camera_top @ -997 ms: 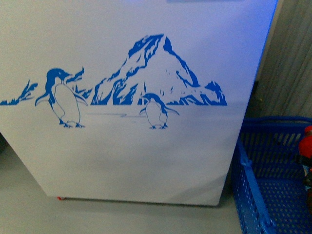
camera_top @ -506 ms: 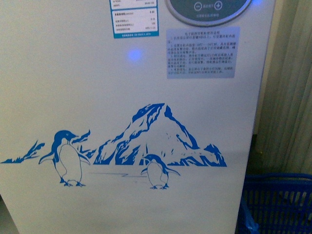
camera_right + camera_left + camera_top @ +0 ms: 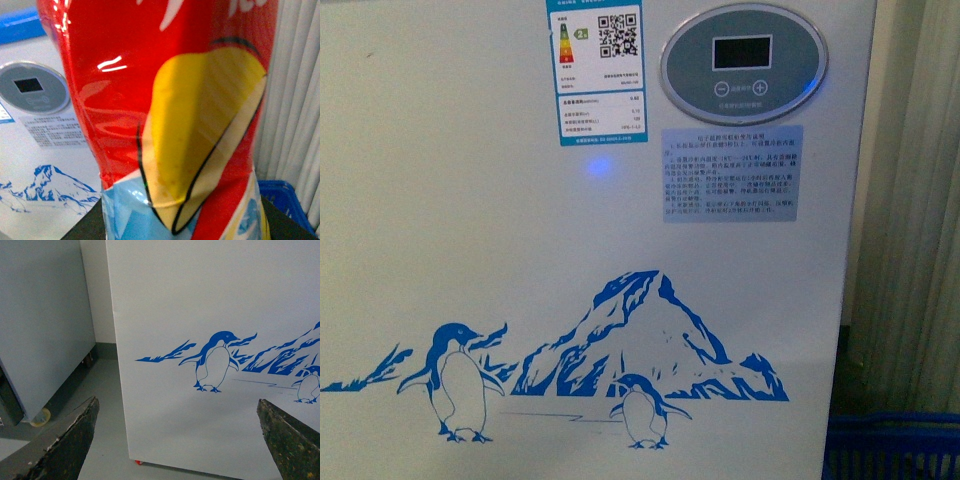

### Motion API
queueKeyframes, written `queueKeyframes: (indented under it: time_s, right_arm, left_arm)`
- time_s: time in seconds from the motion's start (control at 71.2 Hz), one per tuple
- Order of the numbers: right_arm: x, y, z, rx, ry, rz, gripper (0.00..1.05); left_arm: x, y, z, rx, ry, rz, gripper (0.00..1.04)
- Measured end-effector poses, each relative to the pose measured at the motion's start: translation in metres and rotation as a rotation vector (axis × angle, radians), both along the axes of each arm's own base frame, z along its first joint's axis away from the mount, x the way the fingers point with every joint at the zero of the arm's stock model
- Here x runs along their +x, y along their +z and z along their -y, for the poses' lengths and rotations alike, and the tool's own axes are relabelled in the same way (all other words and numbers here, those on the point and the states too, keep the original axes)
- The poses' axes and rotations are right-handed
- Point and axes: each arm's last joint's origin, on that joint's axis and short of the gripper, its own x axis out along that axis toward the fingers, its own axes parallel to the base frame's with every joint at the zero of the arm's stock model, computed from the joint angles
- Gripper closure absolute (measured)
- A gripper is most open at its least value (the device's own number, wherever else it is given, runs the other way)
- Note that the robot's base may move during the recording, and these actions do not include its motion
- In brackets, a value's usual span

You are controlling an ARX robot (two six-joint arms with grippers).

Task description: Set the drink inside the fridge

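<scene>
One white fridge [image 3: 520,250] fills the front view, blue basket [image 3: 895,445] just beside its lower right corner. Near the fridge's right edge the drink [image 3: 175,100] sits clamped in the right hand [image 3: 180,227]; left hand [image 3: 177,405] is spread wide.

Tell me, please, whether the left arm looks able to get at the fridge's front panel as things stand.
Probably yes. The left tool is open and faces the fridge with nothing between them; the grey cabinet stands off to one side. The right tool holds the drink.
</scene>
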Motion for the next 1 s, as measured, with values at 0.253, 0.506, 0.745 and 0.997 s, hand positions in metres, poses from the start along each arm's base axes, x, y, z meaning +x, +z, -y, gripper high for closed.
queueKeyframes:
  time_s: [0.253,0.506,0.745,0.997]
  right_arm:
    - [-0.020,0.011,-0.009,-0.024,-0.061,0.126,0.63]
    - [-0.020,0.001,-0.005,-0.008,-0.148,0.130,0.63]
    - [-0.017,-0.004,-0.004,-0.008,-0.168,0.112,0.63]
    - [-0.017,-0.005,-0.004,-0.008,-0.168,0.111,0.63]
  left_arm:
    - [0.000,0.000,0.000,0.000,0.000,0.000,0.08]
    - [0.000,0.000,0.000,0.000,0.000,0.000,0.08]
    - [0.000,0.000,0.000,0.000,0.000,0.000,0.08]
    - [0.000,0.000,0.000,0.000,0.000,0.000,0.08]
